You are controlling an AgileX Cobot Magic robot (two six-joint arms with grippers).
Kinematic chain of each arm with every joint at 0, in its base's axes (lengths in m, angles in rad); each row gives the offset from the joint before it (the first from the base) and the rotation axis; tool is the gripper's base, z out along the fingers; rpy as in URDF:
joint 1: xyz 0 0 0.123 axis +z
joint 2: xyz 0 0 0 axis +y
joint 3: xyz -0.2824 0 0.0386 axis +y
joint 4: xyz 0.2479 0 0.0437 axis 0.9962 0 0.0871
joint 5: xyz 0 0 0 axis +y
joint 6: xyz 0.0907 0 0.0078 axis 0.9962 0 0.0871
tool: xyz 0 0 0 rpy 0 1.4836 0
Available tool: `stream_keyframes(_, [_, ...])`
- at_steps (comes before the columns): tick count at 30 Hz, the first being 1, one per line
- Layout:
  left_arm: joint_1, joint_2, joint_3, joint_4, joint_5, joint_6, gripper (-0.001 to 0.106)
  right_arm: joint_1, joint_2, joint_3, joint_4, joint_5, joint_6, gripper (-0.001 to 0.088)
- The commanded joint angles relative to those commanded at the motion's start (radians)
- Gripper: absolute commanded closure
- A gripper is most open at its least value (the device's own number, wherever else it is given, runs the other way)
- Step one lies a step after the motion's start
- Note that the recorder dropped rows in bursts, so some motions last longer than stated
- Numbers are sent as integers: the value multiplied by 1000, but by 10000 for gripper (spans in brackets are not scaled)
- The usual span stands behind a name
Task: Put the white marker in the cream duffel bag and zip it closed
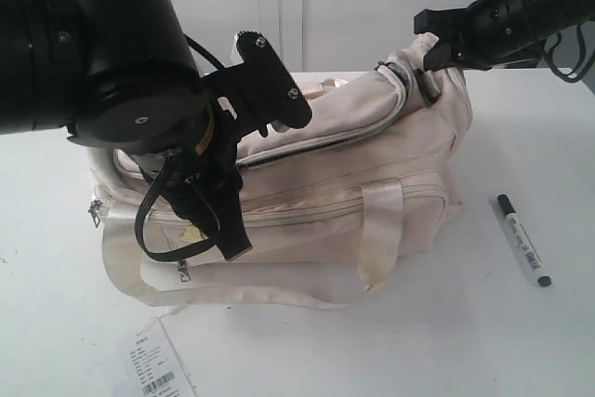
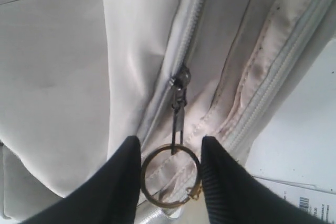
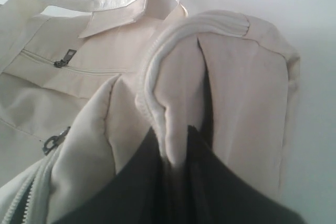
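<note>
The cream duffel bag lies on the white table, its top zip partly open near the middle. The white marker with its black cap lies on the table to the bag's right, touched by nothing. My left gripper is over the bag's left part, both fingers against the sides of the gold ring that hangs from the grey zip pull. At the bag's right end my right gripper is shut on a fold of cream fabric and holds that end up.
A white paper barcode tag lies on the table in front of the bag's left corner. One webbing handle droops onto the table at the front. The left arm's large black body hides the bag's left rear.
</note>
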Motion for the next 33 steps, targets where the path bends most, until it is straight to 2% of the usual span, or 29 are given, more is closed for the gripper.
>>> stream_keyframes(2, [0, 0, 0, 0, -12, 0, 1053, 0, -2, 0, 0, 0, 0, 503])
stream_keyframes(6, [0, 0, 0, -13, -53, 0, 1053, 0, -18, 0, 0, 9, 0, 339])
stream_keyframes(10, [0, 0, 0, -15, -75, 0, 1053, 0, -77, -4, -20, 26, 0, 317])
stream_keyframes(15, [0, 0, 0, -15, -77, 0, 1053, 0, -172, -4, -119, 68, -9, 319])
stream_keyframes(16, [0, 0, 0, -15, -77, 0, 1053, 0, -192, -4, -119, 99, -59, 319])
stream_keyframes(18, [0, 0, 0, -15, -78, 12, 1053, 5, -220, -4, -103, 195, -248, 331])
stream_keyframes(21, [0, 0, 0, -15, -79, 21, 1053, 29, -244, 21, -61, 408, -599, 355])
stream_keyframes(22, [0, 0, 0, -15, -79, 21, 1053, 39, -251, 39, -42, 436, -657, 355])
stream_keyframes(26, [0, 0, 0, -15, -79, 29, 1053, 72, -278, 112, 59, 488, -839, 355])
stream_keyframes(30, [0, 0, 0, -15, -79, 49, 1053, 112, -324, 172, 55, 500, -1138, 353])
stream_keyframes(33, [0, 0, 0, -15, -79, 51, 1053, 137, -371, 214, 60, 500, -1250, 332])
